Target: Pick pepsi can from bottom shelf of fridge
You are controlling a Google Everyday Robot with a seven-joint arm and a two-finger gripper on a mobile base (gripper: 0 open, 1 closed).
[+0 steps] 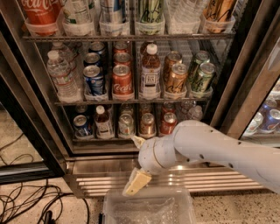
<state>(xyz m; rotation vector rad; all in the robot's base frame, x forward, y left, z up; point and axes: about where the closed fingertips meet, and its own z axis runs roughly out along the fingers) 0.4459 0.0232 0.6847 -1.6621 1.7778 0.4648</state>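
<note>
White Coca-Cola script runs across the big red can (41, 13) on the top rack. It shows again on the red can (122, 83) on the middle rack. The label on the brown bottle (150, 78) beside that can is unreadable. The hand (136, 180) hangs low before the steel base of the fridge (96, 168).
</note>
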